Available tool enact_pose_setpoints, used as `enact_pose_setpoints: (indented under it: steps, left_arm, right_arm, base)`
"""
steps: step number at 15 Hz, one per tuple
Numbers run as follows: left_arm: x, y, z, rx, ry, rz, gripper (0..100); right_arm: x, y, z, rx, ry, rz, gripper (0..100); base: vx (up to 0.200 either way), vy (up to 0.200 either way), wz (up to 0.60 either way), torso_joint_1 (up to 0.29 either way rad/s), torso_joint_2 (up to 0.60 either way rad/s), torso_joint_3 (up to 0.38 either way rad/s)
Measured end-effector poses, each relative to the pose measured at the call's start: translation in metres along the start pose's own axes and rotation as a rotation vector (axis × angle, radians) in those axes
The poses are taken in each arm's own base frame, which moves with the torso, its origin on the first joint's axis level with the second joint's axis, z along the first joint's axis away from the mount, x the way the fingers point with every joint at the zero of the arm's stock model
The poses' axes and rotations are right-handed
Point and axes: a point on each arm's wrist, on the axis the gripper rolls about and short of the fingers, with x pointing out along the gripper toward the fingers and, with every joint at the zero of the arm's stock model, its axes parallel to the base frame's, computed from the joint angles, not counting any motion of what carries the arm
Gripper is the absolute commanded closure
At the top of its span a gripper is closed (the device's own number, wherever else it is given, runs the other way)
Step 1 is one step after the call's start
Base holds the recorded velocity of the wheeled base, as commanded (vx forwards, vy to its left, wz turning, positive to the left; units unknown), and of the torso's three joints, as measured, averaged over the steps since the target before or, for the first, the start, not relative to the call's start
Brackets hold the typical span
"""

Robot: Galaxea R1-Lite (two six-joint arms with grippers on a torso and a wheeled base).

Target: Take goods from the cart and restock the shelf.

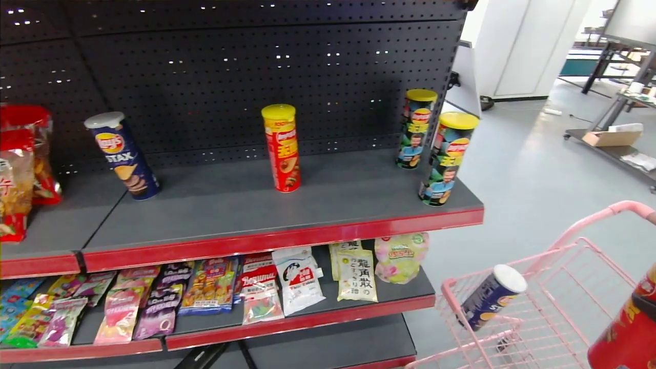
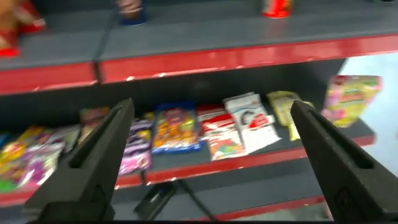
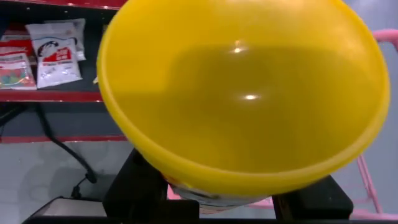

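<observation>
Shelf (image 1: 333, 195), pink cart (image 1: 625, 206) — right gripper (image 3: 227, 199) clasps can (image 3: 249, 93)

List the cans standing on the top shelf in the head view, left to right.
Blue can with white lid → red can with yellow lid → patterned can at the back → patterned can at the front.

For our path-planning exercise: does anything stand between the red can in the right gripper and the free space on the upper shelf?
Partly. The cart's pink frame and two patterned cans at the upper shelf's right end appear to lie between the held red can and the bare middle.
</observation>
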Motion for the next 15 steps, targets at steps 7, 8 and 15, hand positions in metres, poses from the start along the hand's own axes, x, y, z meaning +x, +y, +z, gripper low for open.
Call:
enact_pose_setpoints:
  steps: [7, 8, 15]
  left_arm:
    - [0.0, 0.0, 0.0, 0.0, 0.0, 0.0, 0]
    - [0.0, 0.0, 0.0, -0.001, 0.0, 0.001, 0]
    - [0.0, 0.0, 0.0, -0.001, 0.0, 0.001, 0]
  right_arm:
    - [-0.029, 0.004, -0.029, -0.006, -0.12, -0.02, 100]
    - [-0.032, 0.004, -0.035, -0.005, -0.136, -0.023, 100]
    - [-0.045, 0.008, -0.059, 0.001, -0.215, -0.038, 100]
  base:
    - [0.171, 0.0, 0.0, 0.0, 0.0, 0.003]
    - [0.2, 0.0, 0.0, 0.012, 0.0, 0.007]
    - [0.086, 0.0, 0.0, 0.002, 0.0, 0.002]
